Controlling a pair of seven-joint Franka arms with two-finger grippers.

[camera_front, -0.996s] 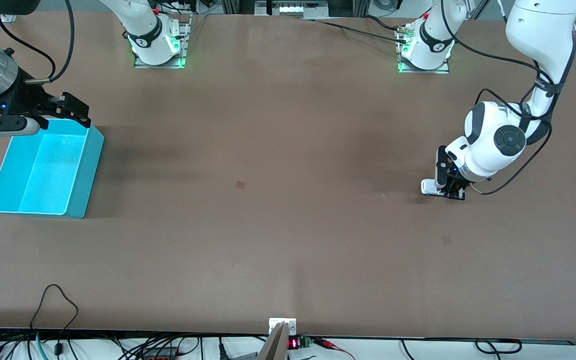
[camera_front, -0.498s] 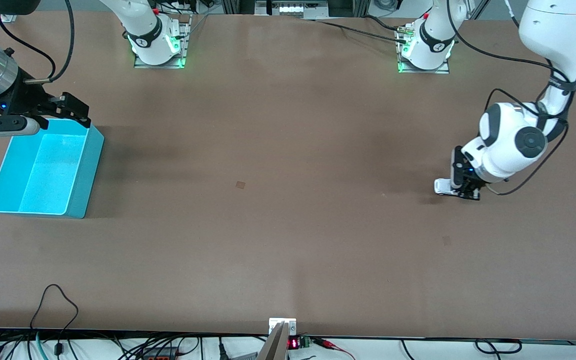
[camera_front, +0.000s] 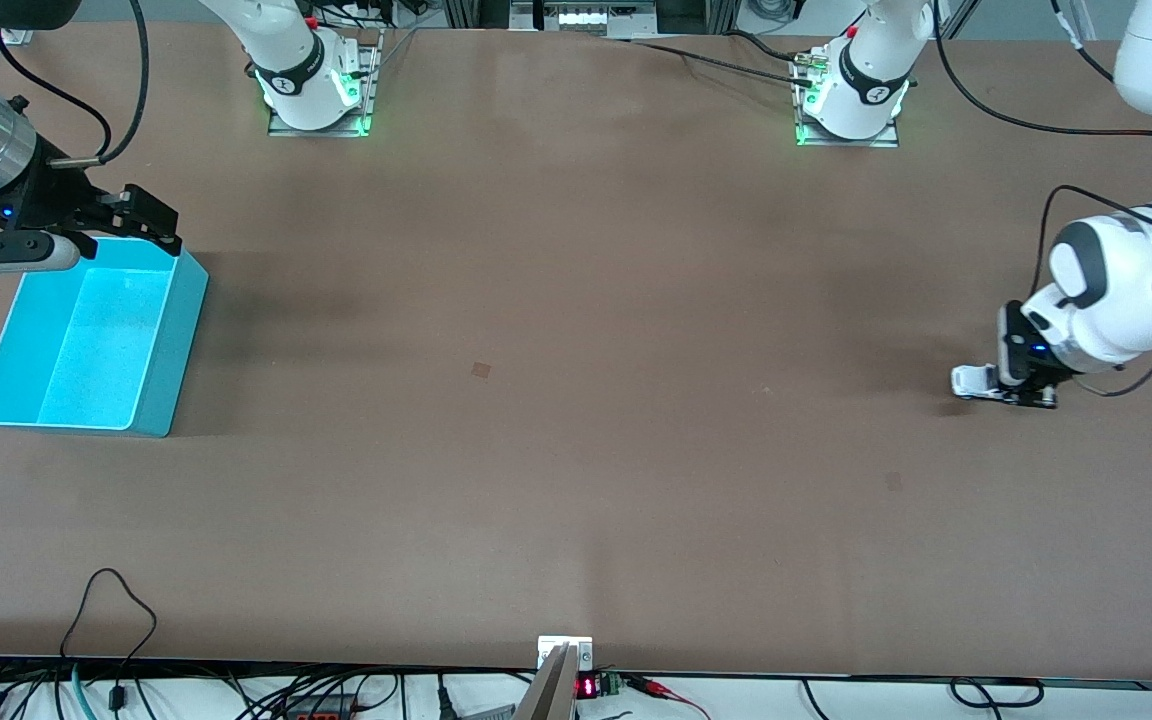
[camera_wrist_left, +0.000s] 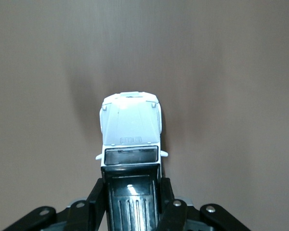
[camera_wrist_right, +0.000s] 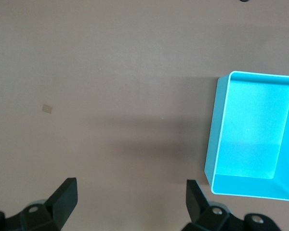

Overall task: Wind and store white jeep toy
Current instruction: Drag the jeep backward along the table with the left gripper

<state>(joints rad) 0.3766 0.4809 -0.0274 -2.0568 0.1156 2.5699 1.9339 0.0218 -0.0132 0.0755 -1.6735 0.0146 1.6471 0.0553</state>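
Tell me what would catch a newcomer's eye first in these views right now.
Probably the turquoise bin, the one bright thing on the brown table, at the right arm's end; the open right gripper hangs over its rim. Next, the left gripper, low at the left arm's end of the table, shut on the white jeep toy, whose hood sticks out past the fingers.

I've got the left gripper (camera_front: pixel 1021 392) low at the table near the left arm's end, wrist bent down, fingers (camera_wrist_left: pixel 97 202) clamped on the white jeep toy (camera_wrist_left: pixel 131 132). My right gripper (camera_front: pixel 151 222) waits aloft at the right arm's end, fingers (camera_wrist_right: pixel 63 195) spread wide.
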